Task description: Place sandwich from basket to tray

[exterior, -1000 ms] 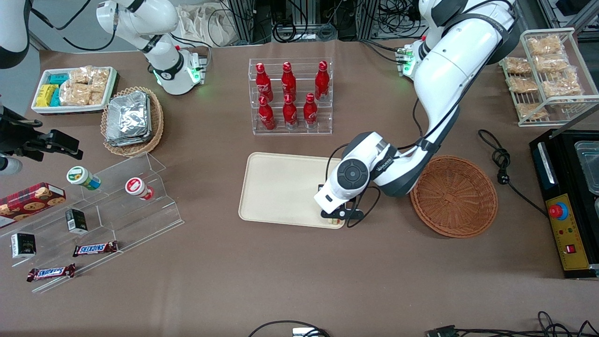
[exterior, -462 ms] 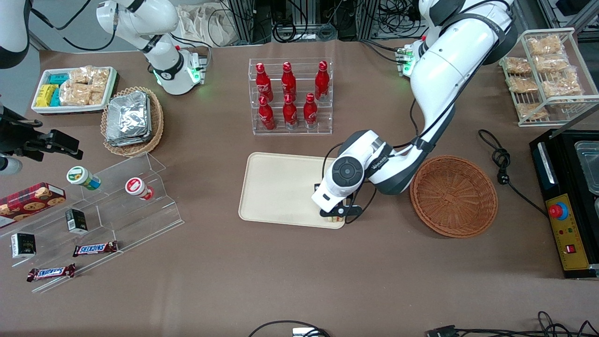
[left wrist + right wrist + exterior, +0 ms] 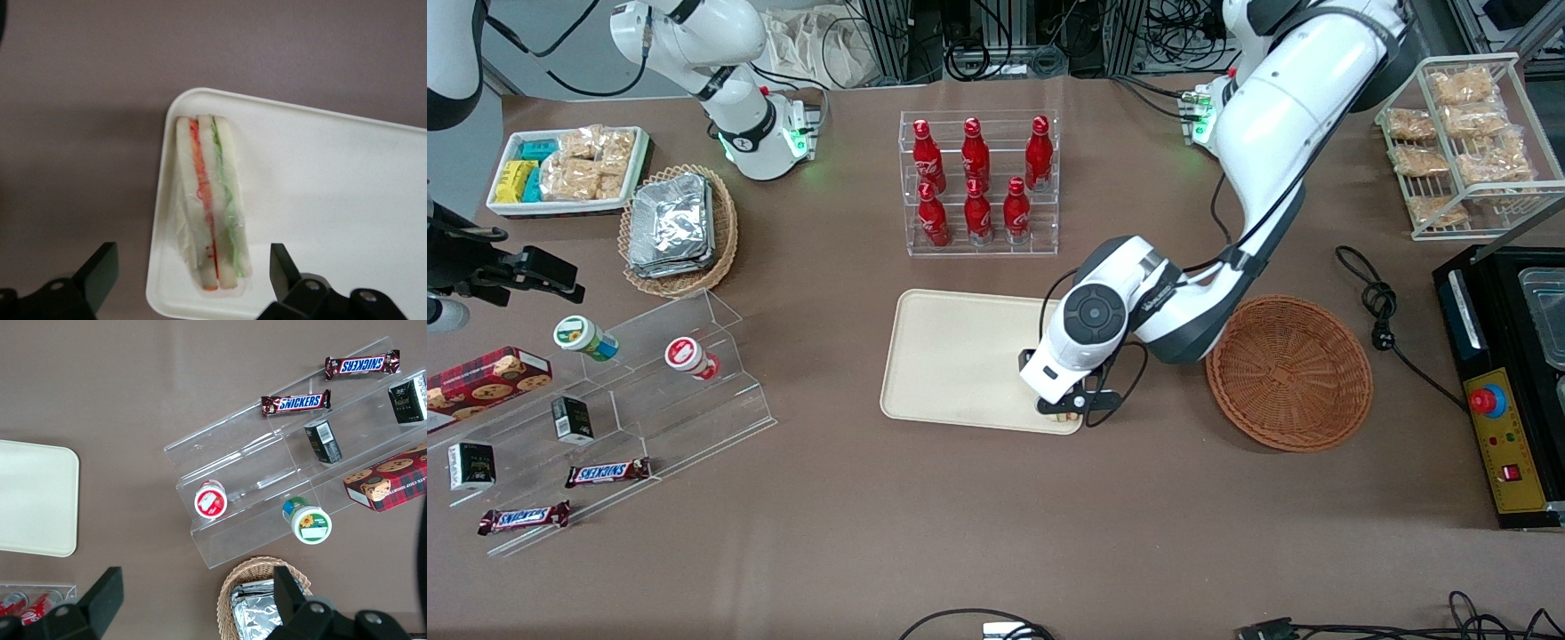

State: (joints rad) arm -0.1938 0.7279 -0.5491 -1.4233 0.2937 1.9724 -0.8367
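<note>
Poised low over the tray's corner, the left arm's black two-finger pincer hangs with its fingers spread wide apart, holding nothing; in the left wrist view each finger stands clear of the wrap, one over the brown bench just outside the tray's rim, one over the tray's floor. Between them lies the small triangular wedge sandwich of pale bread with an orange-red layer and a green layer under clear wrap; it rests on the large flat cream-beige rectangular plastic tray, close against the rounded corner that is nearest the front camera and nearest the basket, its long edge running alongside the tray's short rim (in the front view only a sliver of it shows under the pincer). The round, shallow, reddish-brown woven wicker basket sits on the bench beside the tray, toward the working arm's end, near it but not touching; nothing shows inside it. Farther from the front camera than the tray stands a clear acrylic rack of red bottles; toward the parked arm's end a clear stepped acrylic display carries small cups and chocolate bars.
</note>
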